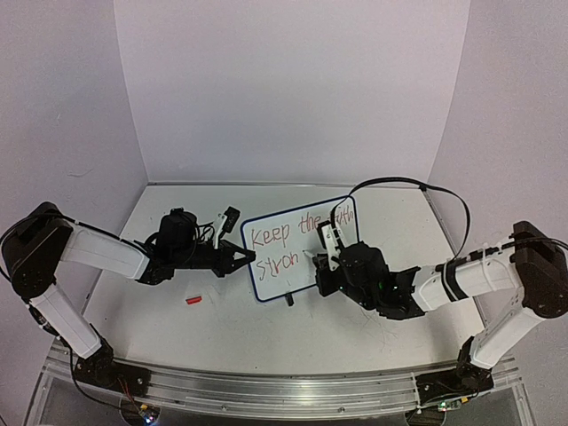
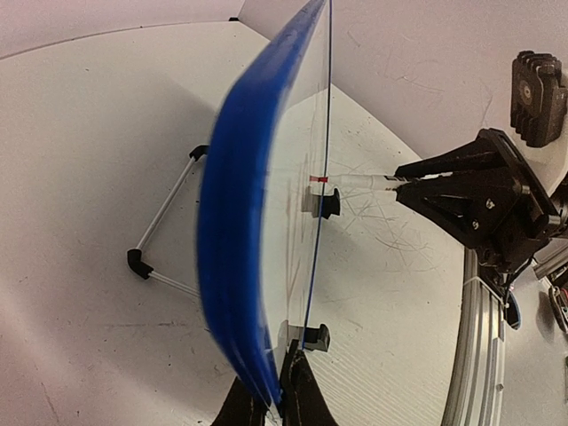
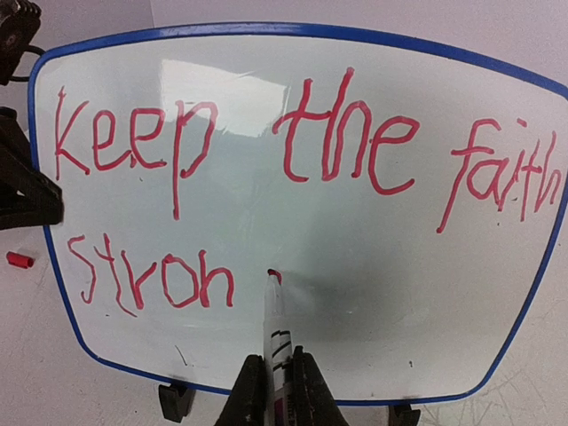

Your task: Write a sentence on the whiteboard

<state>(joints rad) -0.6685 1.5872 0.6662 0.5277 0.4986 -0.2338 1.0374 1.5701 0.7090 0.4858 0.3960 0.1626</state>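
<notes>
The whiteboard (image 1: 286, 280) stands upright mid-table on two black clip feet (image 2: 327, 204), its dark-blue rim (image 2: 240, 222) edge-on in the left wrist view. On its face (image 3: 373, 284) the red sentence (image 3: 302, 142) reads "Keep the faith" with "Stron" below. My left gripper (image 2: 277, 404) is shut on the board's left edge (image 1: 243, 257). My right gripper (image 3: 278, 382) is shut on a white marker (image 3: 277, 328). The marker's red tip touches the board just right of "Stron", beside a small fresh red mark. From above, the right gripper (image 1: 325, 263) is in front of the board's right half.
A small red marker cap (image 1: 193, 301) lies on the table in front of the left arm, also seen at the board's lower left (image 3: 18, 259). A thin wire stand (image 2: 164, 222) lies behind the board. The scratched tabletop (image 2: 399, 266) ends at a metal rail (image 1: 266, 390).
</notes>
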